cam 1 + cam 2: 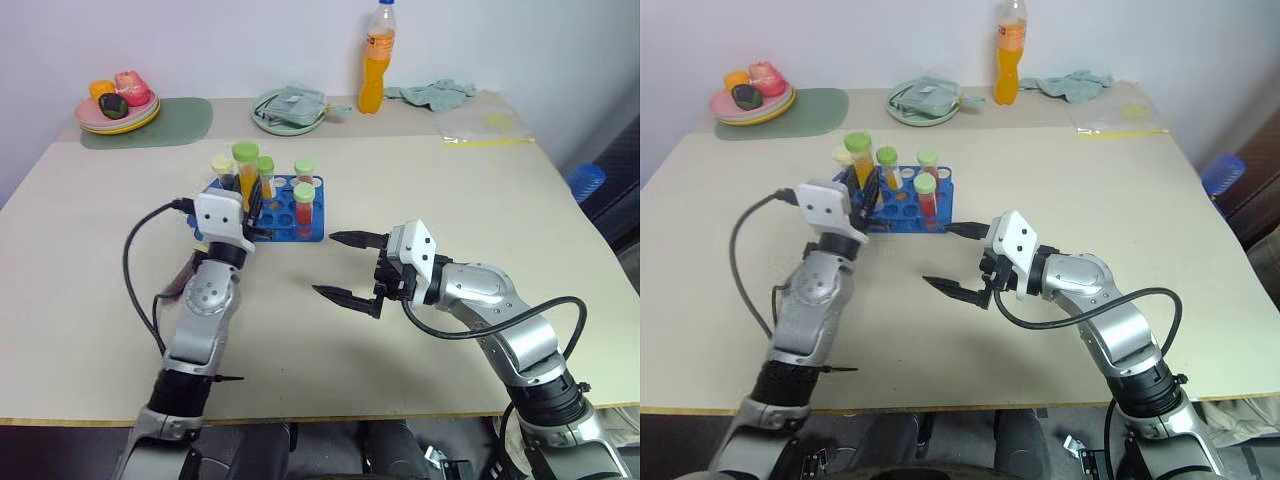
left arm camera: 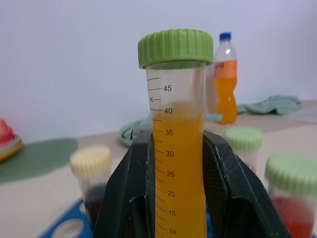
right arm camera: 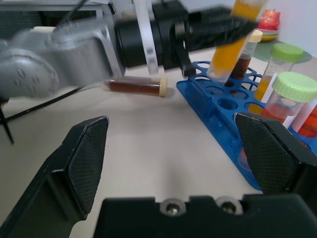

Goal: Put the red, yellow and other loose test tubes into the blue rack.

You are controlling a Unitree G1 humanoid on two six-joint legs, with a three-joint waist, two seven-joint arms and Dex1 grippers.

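My left gripper [image 1: 250, 195] is shut on a yellow-orange test tube [image 2: 178, 163] with a green cap [image 1: 245, 152], held upright over the left part of the blue rack [image 1: 318, 232]. Its lower end is at the rack's holes [image 3: 218, 74]. In the rack stand a dark tube with a cream cap [image 1: 221, 166], a red tube with a green cap [image 1: 303, 205] and two more green-capped tubes. A maroon tube with a cream cap [image 3: 136, 87] lies loose on the table beside my left arm. My right gripper [image 1: 345, 267] hangs open to the right of the rack, holding nothing.
An orange drink bottle [image 1: 375, 60], a green plate with a cloth [image 1: 290, 108], a plate of fruit [image 1: 117, 105] on a green placemat [image 1: 175, 122], a crumpled cloth [image 1: 435, 93] and a plastic bag [image 1: 480, 128] line the far edge.
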